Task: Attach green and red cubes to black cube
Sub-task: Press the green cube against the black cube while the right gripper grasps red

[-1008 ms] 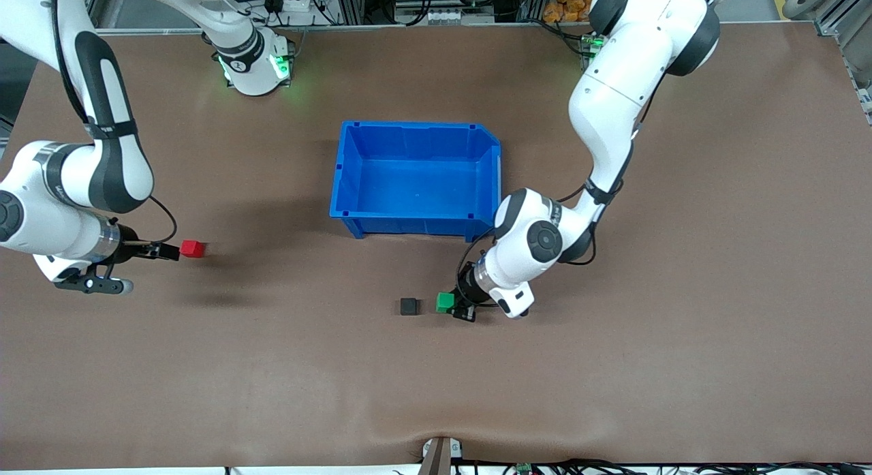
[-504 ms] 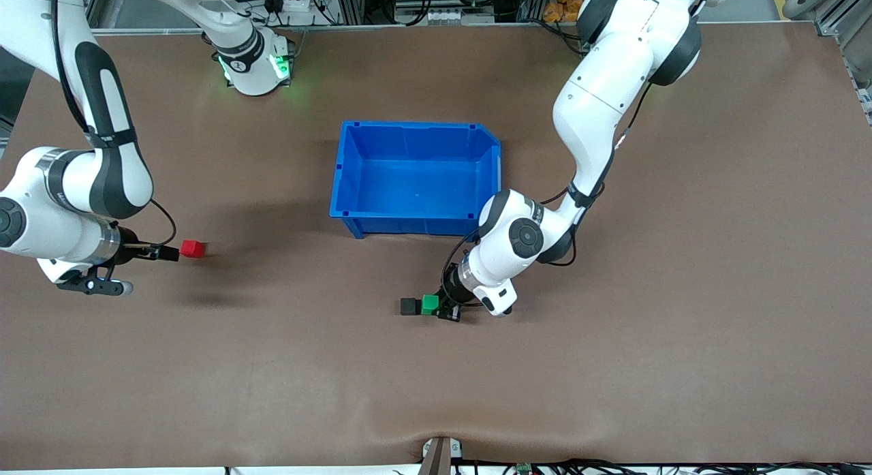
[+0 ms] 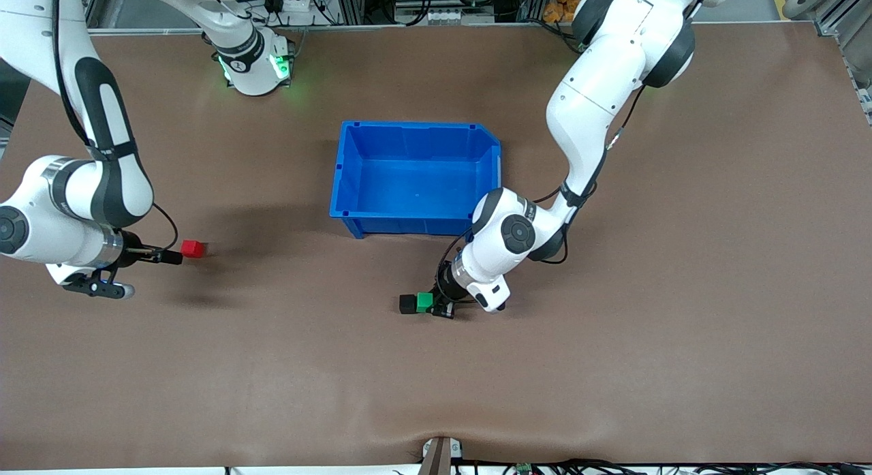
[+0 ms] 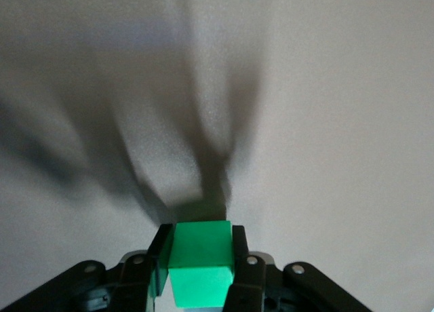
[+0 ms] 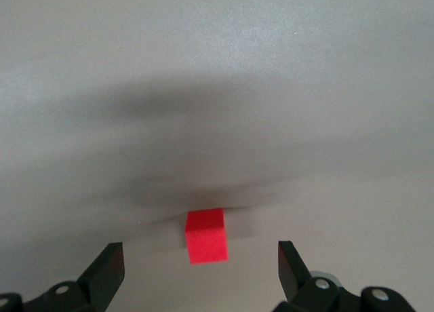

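The black cube (image 3: 407,304) rests on the table, nearer the front camera than the blue bin. The green cube (image 3: 425,301) sits flush against the side of it that faces the left arm's end. My left gripper (image 3: 437,304) is shut on the green cube (image 4: 200,261), with a finger pressed on each side. The green cube blocks the black cube from the left wrist view. The red cube (image 3: 193,249) lies on the table toward the right arm's end. My right gripper (image 3: 175,257) is still well above it and open. The red cube (image 5: 205,236) lies just past its fingertips, untouched.
An empty blue bin (image 3: 409,125) stands mid-table, farther from the front camera than the black and green cubes. The left arm's wrist (image 3: 507,233) hangs by the bin's corner. Brown table surface stretches all around both cube spots.
The left arm slid the green cube toward the right arm's end until it met the black cube. The right gripper has hardly moved and stays open above the red cube.
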